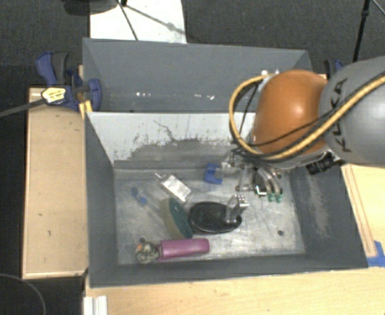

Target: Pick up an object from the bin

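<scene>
The robot's gripper [237, 209] hangs at the right edge of a flat, glossy black oval disc [207, 216] lying mid-floor in the grey metal bin [102, 189]. I cannot tell whether it is open or closed. The disc looks light, stiff and slippery, and is probably best pinched across its rim.

Dark carpeted floor [22, 18] at the top and left, a white sheet [166, 2] at the top.
</scene>
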### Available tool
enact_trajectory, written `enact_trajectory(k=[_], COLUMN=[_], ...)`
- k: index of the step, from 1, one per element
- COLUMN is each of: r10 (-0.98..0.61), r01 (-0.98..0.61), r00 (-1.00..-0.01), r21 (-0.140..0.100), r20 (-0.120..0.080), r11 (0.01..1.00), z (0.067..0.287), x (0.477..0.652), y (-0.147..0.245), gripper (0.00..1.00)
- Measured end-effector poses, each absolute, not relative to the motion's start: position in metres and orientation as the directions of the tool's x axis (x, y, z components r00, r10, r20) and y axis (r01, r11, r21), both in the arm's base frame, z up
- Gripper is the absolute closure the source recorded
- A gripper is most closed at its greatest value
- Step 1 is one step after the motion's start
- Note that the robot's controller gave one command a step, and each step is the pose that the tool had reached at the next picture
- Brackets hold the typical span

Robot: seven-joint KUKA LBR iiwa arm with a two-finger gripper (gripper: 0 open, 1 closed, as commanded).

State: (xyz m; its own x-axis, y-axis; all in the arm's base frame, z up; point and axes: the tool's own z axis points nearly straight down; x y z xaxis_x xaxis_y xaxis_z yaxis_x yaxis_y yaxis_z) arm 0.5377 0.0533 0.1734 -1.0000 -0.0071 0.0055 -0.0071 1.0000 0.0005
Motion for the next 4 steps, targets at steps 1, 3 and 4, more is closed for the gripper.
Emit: enact_trajectory(k=[1, 3, 4], r10=[-0.169, -0.199, -0.484], r01=[-0.169, -0.199, -0.483], r00=[-0.986, -0.980, -0.875], r21=[0.000, -0.001, -0.005], r20=[-0.011, -0.010, -0.008], r11=[0.986, 0.980, 0.875], z=[0.071, 0.199, 0.359], x=[0.494, 0.503, 0.488], y=[0.052, 0.042, -0.010], gripper=[0.00, 1.00, 1.00])
